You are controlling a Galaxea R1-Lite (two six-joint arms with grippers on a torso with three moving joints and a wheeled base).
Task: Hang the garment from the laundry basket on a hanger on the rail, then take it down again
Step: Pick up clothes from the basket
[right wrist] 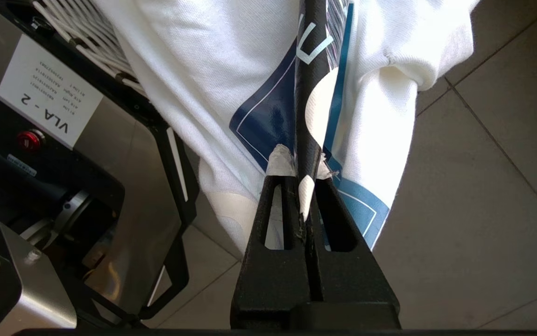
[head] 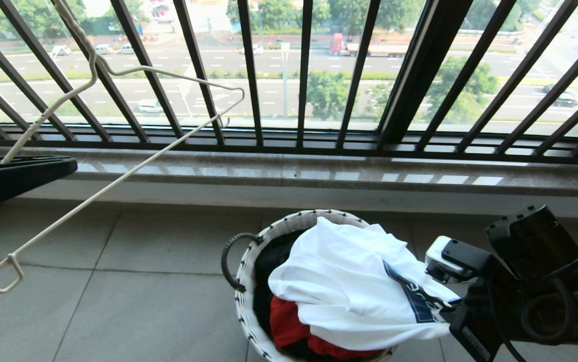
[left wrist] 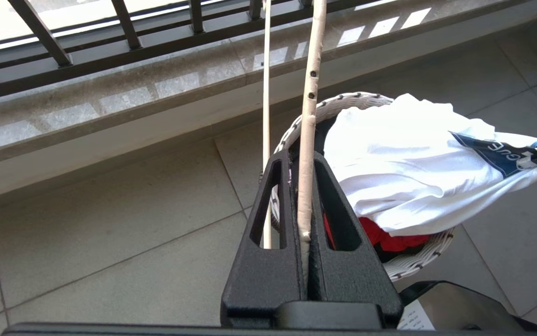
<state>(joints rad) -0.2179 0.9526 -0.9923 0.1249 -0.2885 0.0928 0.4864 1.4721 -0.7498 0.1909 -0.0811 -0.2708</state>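
Looking at garment: you see one white T-shirt (head: 349, 286) with a dark blue square print and white lettering, heaped on top of the laundry basket (head: 249, 281) and spilling over its right side.
Garment axis: it stretches from the basket's middle out toward your right, where the printed patch is drawn taut.
Right pincer: your right pincer (right wrist: 307, 186) is clamped on a fold of the printed patch, fingers pressed together with cloth between them, just beside the basket's right edge.
Hanger look: one thin cream-white wire hanger (head: 118, 171), with a small upturned hook showing at the end nearest you.
Hanger axis: its long bar slants from low at your left up toward the window; the neck rises to the upper left.
Left pincer: your left pincer (left wrist: 303, 186) is closed narrow on one wire of the hanger, held up at your left, well apart from the basket.
Basket: one small round white woven basket on the tiled floor (head: 133, 301) below the window ledge (head: 289, 173), with a dark loop handle on its left side.
Other cloths, counted: one red cloth (head: 289, 322) and one black cloth (head: 274, 256) under the T-shirt.
Background: black barred railing (head: 301, 75) in front of the window.
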